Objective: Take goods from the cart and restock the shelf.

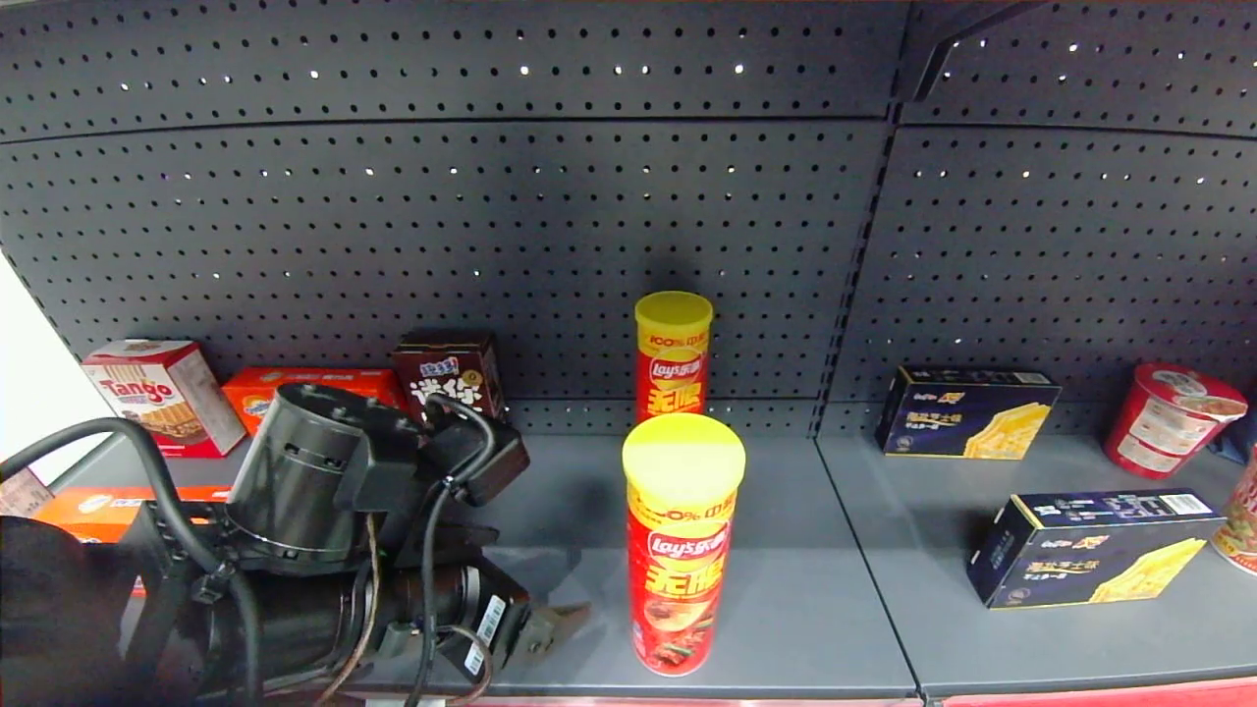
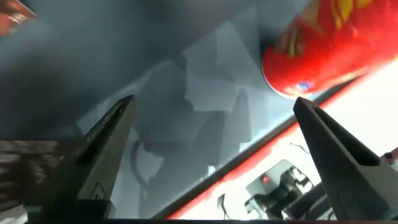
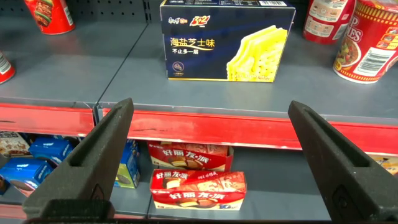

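Note:
Two red chip cans with yellow lids stand upright on the grey shelf point(image 1: 805, 589), the front can point(image 1: 683, 550) near the shelf's front edge and the rear can point(image 1: 673, 358) against the pegboard. My left gripper point(image 2: 212, 102) is open and holds nothing. It sits low over the shelf's front edge, just left of the front can, whose base point(image 2: 323, 50) lies beyond one finger point(image 2: 336, 155). That gripper's finger point(image 1: 555, 621) points at the can in the head view. My right gripper point(image 3: 211, 106) is open with nothing in it, in front of the shelf's red edge point(image 3: 205, 121), facing a navy biscuit box point(image 3: 227, 40).
A wafer box point(image 1: 162, 393), orange boxes point(image 1: 304, 385) and a dark brown box point(image 1: 450, 373) stand at the back left. Two navy boxes point(image 1: 967, 412) point(image 1: 1095, 550) and a red cup noodle point(image 1: 1174, 407) are on the right bay. Two red snack boxes point(image 3: 198, 186) are on the lower shelf.

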Controlling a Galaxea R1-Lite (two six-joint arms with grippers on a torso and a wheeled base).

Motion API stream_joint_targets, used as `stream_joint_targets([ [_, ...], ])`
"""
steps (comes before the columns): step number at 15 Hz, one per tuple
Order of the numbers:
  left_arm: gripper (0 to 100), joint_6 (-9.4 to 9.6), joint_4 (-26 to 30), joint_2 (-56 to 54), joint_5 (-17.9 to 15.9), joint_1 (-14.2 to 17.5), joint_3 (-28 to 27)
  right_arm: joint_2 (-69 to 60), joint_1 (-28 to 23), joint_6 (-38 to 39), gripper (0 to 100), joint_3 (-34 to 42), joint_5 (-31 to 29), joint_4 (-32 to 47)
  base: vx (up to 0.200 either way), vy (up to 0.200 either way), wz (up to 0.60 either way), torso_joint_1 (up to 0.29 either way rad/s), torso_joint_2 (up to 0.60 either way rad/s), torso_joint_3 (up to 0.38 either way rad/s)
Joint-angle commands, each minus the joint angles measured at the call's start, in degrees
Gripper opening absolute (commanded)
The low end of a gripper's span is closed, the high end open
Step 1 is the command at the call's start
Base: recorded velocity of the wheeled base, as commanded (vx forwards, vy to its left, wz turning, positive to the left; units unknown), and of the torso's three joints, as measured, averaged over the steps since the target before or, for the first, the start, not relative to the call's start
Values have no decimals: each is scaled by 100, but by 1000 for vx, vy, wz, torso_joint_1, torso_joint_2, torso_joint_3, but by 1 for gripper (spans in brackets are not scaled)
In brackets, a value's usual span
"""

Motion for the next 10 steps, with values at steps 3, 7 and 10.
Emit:
stream_joint_targets([
  [3,100,8,-17,238,10,-59,-37,8,0,-3,100,0,2,-1,0,0,0,0,0,0],
  [7,100,8,-105,440,10,-59,-107,8,0,-3,100,0,2,-1,0,0,0,0,0,0],
  [10,100,8,-404,721,19,-68,-213,8,0,-3,100,0,2,-1,0,0,0,0,0,0],
])
